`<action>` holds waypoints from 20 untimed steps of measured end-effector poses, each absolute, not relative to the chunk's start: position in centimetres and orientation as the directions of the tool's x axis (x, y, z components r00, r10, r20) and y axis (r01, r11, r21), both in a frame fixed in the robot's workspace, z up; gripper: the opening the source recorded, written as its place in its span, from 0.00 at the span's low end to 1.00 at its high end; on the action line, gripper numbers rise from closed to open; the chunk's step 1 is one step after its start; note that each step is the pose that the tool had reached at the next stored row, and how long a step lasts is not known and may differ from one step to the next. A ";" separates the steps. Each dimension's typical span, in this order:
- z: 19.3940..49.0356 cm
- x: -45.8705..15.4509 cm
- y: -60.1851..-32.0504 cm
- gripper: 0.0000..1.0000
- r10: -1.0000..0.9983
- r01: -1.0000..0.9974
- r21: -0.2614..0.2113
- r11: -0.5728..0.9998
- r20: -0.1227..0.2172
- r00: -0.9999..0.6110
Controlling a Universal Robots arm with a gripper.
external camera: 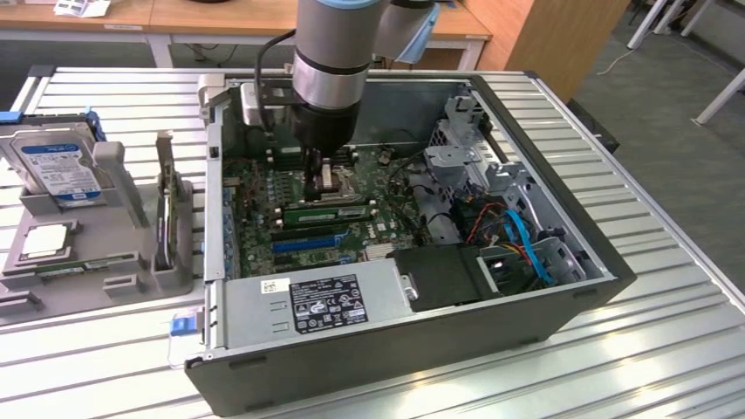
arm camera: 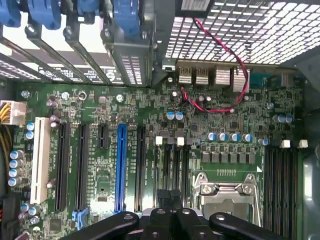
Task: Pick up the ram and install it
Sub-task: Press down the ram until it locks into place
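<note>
I keep the black claw (external camera: 317,179) down inside the open dark grey metal computer case (external camera: 582,288), low over the big green circuit board (arm camera: 100,100). The claw is clenched tight, its two black fingers (arm camera: 162,196) pressed together, and I see nothing between them. In the wrist view the closed tips (arm camera: 170,196) hang over a group of thin black memory slots (arm camera: 172,160). The square silver metal frame for the processor (arm camera: 225,192) sits just beside the claw. The ram (external camera: 330,210), a long thin green stick with small dark chips, lies along a slot just beside the claw, on the side toward the silver power box with the black and white label (external camera: 314,301). I cannot tell if the claw touches the ram or if the stick is pushed all the way in. A bit past the ram, farther from the claw, runs the long blue plastic slot (external camera: 309,242), with long black slots (arm camera: 62,165) next to it. Thin red wires (arm camera: 220,60) loop across the board, away from the claw, near the case wall full of small holes. Well apart from the claw, outside the case, a grey plastic holder tray (external camera: 117,253) stands on the ribbed silver metal table (external camera: 652,349). The tray holds a hard drive with a blue and white label (external camera: 52,166).
</note>
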State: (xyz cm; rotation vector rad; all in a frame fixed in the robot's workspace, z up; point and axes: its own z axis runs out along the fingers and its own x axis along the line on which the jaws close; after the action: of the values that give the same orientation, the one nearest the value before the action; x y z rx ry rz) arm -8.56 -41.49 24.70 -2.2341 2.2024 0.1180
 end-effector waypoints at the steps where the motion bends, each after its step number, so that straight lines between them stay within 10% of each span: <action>1: 24.7 -8.6 -41.5 0.10 -0.998 -0.999 0.051 -0.016 -0.055 0.013; 20: 24.4 -8.8 -41.6 0.10 -0.998 -0.999 0.051 -0.016 -0.055 0.013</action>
State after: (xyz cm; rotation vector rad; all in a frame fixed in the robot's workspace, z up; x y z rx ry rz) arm -8.81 -41.61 24.41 -2.2342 2.2024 0.1180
